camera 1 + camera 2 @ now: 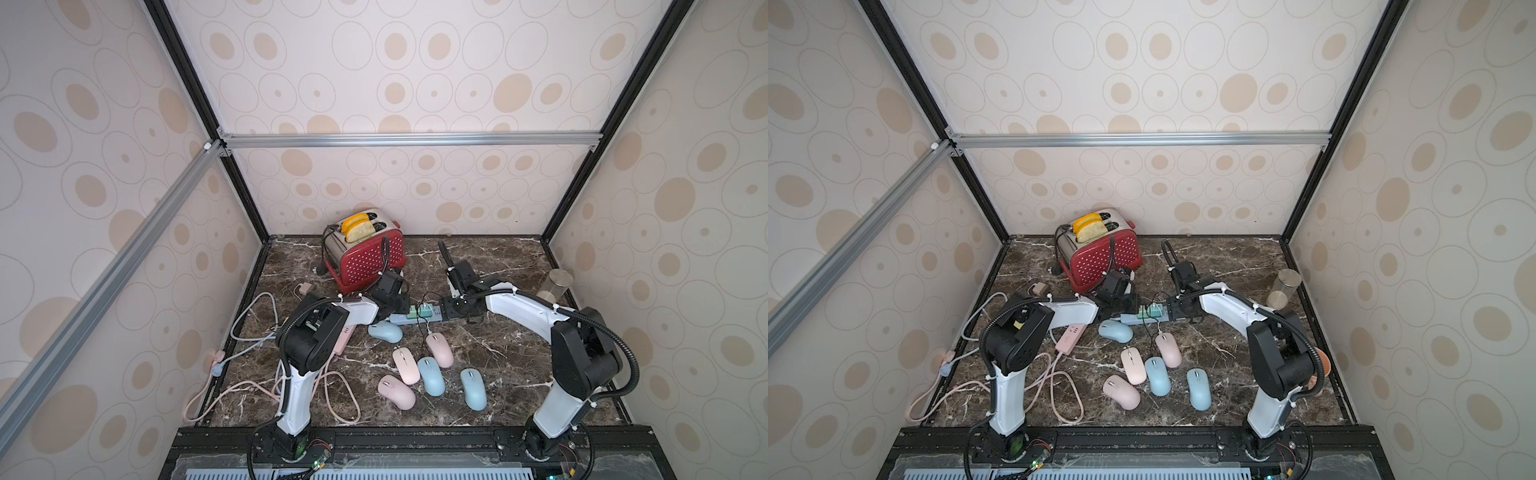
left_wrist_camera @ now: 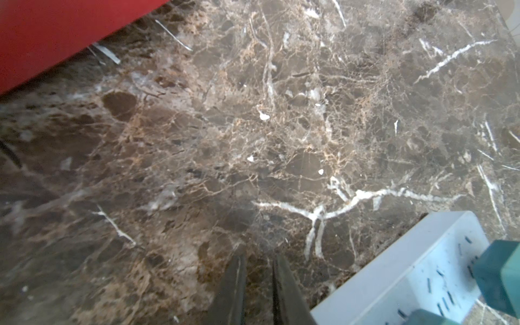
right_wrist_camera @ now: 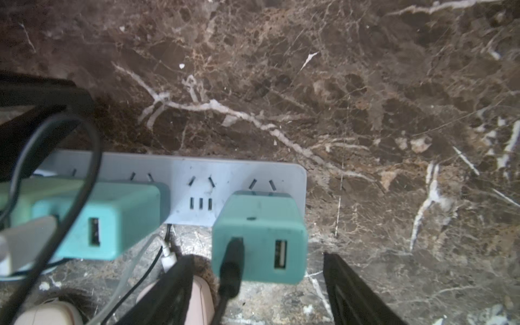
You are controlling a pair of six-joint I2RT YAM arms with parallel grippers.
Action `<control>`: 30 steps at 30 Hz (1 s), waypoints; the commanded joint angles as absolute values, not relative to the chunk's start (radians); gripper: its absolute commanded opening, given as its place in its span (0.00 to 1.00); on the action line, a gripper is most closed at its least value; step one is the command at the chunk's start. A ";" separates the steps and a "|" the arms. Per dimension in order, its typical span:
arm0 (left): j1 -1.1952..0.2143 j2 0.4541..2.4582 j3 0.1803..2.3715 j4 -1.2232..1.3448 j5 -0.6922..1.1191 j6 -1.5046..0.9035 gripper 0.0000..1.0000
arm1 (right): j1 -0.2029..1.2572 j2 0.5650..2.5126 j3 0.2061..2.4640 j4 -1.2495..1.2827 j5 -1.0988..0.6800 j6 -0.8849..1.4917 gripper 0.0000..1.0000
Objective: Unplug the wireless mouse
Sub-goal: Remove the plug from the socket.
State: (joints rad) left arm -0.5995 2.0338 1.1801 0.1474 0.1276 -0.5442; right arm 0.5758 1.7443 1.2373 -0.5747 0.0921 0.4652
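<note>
Near the middle of the marble table (image 1: 505, 365), the pale blue power strip (image 1: 399, 319) lies crosswise, and both my arms meet over it. My right gripper (image 3: 257, 256) is released. Its jaws stand wide on either side of the teal charger (image 3: 259, 225) plugged into the strip's end socket, one finger just beside its flank and the other clear of it, so nothing is grasped.

A black cable (image 3: 230, 270) is plugged into that charger's face next to a free USB port. In a top view it drops toward 6 o'clock to a blue mouse, which lies beyond the pink one near the strip. That is the mouse I want unplugged. A second teal charger (image 3: 112, 219) sits further along, with one bare socket between the two.

My left gripper (image 2: 259, 259) is clenched almost fully, with only a slit of marble showing between its fingers, and it holds nothing. It sits just beside the strip's opposite end.

From the strip:
- The red toaster (image 1: 370, 259) stands at 11 o'clock.
- The glass jar (image 1: 555, 286) is at 3 o'clock, well apart.
- A pink power strip (image 1: 1070, 337) is at 8 o'clock.
- A blue mouse (image 1: 385, 331) lies close by at 7 o'clock.
</note>
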 commanded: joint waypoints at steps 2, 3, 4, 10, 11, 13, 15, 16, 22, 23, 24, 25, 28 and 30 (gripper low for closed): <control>-0.656 2.066 1.157 0.091 0.253 -0.583 0.20 | 0.568 1.785 1.291 -0.598 0.102 0.442 0.72; -0.655 2.068 1.157 0.089 0.255 -0.583 0.20 | 0.568 1.792 1.297 -0.600 0.105 0.440 0.71; -0.655 2.068 1.159 0.088 0.255 -0.582 0.20 | 0.569 1.799 1.302 -0.599 0.101 0.438 0.69; -0.655 2.071 1.163 0.086 0.257 -0.583 0.20 | 0.569 1.831 1.319 -0.624 0.096 0.426 0.62; -0.656 2.072 1.165 0.086 0.257 -0.583 0.20 | 0.568 1.831 1.319 -0.624 0.093 0.421 0.59; -0.655 2.074 1.168 0.083 0.256 -0.583 0.20 | 0.569 1.816 1.316 -0.618 0.095 0.411 0.51; -0.655 2.075 1.171 0.080 0.257 -0.581 0.20 | 0.569 1.793 1.307 -0.597 0.096 0.405 0.41; -0.655 2.075 1.173 0.077 0.255 -0.580 0.20 | 0.568 1.781 1.309 -0.603 0.101 0.406 0.38; -0.655 2.078 1.178 0.074 0.256 -0.581 0.20 | 0.574 1.622 1.195 -0.481 0.097 0.435 0.28; -0.655 2.079 1.179 0.074 0.256 -0.581 0.20 | 0.573 1.607 1.178 -0.459 0.094 0.442 0.27; -0.656 2.078 1.178 0.075 0.257 -0.582 0.20 | 0.574 1.593 1.165 -0.454 0.088 0.445 0.26; -0.656 2.079 1.179 0.074 0.257 -0.583 0.19 | 0.577 1.572 1.138 -0.421 0.089 0.443 0.25; -0.655 2.071 1.175 0.068 0.248 -0.579 0.19 | 0.559 1.555 1.117 -0.412 0.118 0.477 0.25; -0.653 2.059 1.167 0.066 0.241 -0.579 0.20 | 0.539 1.553 1.133 -0.443 0.141 0.488 0.25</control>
State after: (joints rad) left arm -0.5995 2.0338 1.1812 0.1471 0.1410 -0.5453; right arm 0.5632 1.5539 1.1393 -0.4473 0.1013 0.4595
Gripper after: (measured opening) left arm 0.199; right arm 0.407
